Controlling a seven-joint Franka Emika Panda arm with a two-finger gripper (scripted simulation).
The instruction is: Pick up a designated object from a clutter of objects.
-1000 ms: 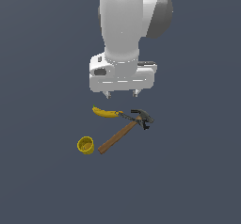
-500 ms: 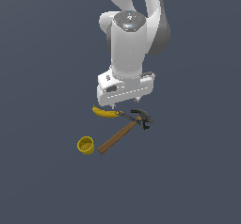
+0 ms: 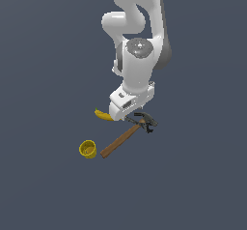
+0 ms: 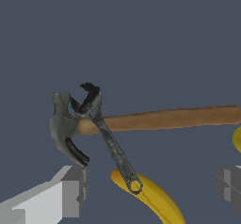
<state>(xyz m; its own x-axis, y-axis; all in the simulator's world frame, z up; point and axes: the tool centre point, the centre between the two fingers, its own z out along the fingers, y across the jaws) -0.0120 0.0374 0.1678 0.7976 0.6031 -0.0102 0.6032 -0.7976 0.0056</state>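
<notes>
- Plain dark grey-blue floor (image 3: 43, 55) in both views, with no edge or corner in sight; wide bare ground all round the small cluster of things.
- Clutter bunched near the middle of the exterior view, under the white arm (image 3: 140, 40).
- Small dark tool (image 4: 107, 136) lying across the hammer (image 4: 160, 118): C-shaped claw end just beside the dark hammer head, thin shaft slanting over the wooden handle, ring end resting on the tip of the banana (image 4: 153, 197).
- Same tool barely readable in the exterior view, only a thin dark line (image 3: 135, 122) near the hammer head, partly hidden by the wrist.
- Hammer (image 3: 126, 136) lying on a diagonal in the exterior view, head toward the exterior view's right, handle end near the yellow cup (image 3: 88, 149) but apart from it.
- Banana (image 3: 103, 115) showing only its end at the exterior view's left of the wrist; rest covered by the hand.
- Cup standing alone at the exterior view's left of the cluster, with free floor on its far sides; seen in the wrist view only as a yellow sliver at the frame edge (image 4: 236, 139).
- Gripper (image 4: 153, 188) spread wide, empty, one finger (image 4: 75, 190) on each side of the banana and the tool's ring end, touching neither.
- Fingers hidden in the exterior view behind the hand body (image 3: 126, 103), low over the cluster.
</notes>
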